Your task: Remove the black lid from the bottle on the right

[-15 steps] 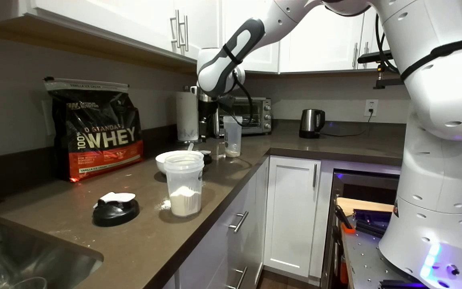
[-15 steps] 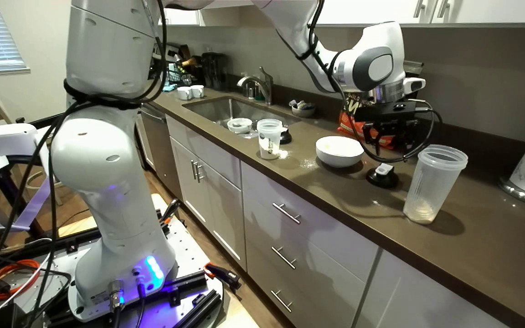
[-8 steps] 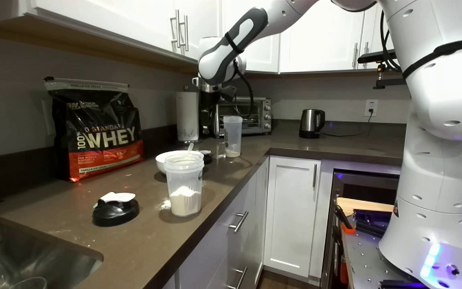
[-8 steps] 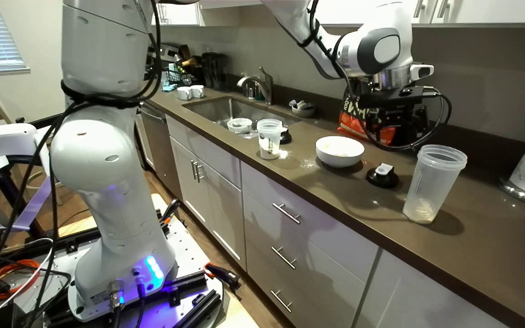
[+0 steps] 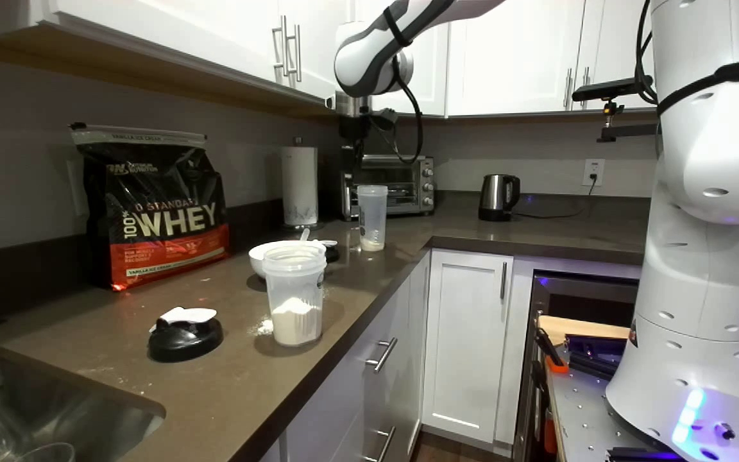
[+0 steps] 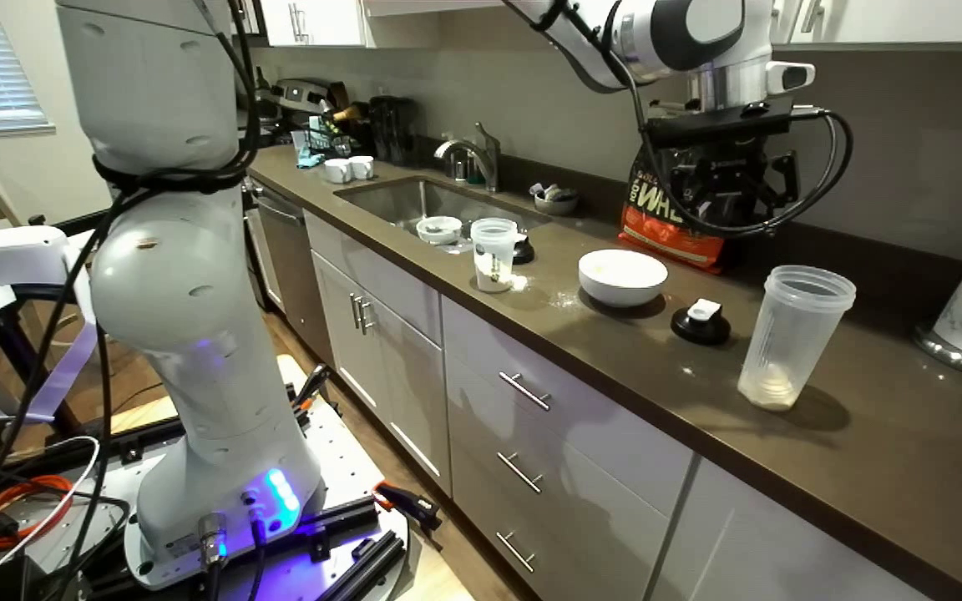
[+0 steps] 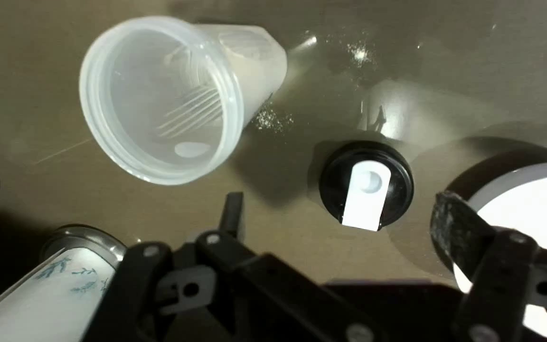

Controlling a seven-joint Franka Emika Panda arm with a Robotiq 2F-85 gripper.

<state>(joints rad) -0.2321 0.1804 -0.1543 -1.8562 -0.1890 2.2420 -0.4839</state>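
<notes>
The slim clear bottle (image 6: 798, 342) stands upright and uncapped on the counter, with a little powder at its bottom. It also shows in an exterior view (image 5: 373, 218) and the wrist view (image 7: 254, 66). The black lid (image 6: 701, 325), with a white tab, lies flat on the counter beside the bottle. It shows whole in the wrist view (image 7: 330, 183) and is partly hidden in an exterior view (image 5: 331, 255). My gripper (image 7: 341, 216) is open and empty, well above the counter, its fingers spread either side of the lid in the wrist view. It also shows in an exterior view (image 6: 740, 188).
A white bowl (image 6: 623, 277) sits near the lid. A translucent tub with powder (image 5: 294, 295) and another black lid (image 5: 185, 340) stand nearer the sink (image 5: 87, 378). A whey bag (image 5: 158, 212), paper-towel roll (image 5: 299, 186) and toaster oven (image 5: 401, 186) line the wall.
My gripper has risen from low above the black lid to well above the counter. The lid and the bottle have stayed where they were.
</notes>
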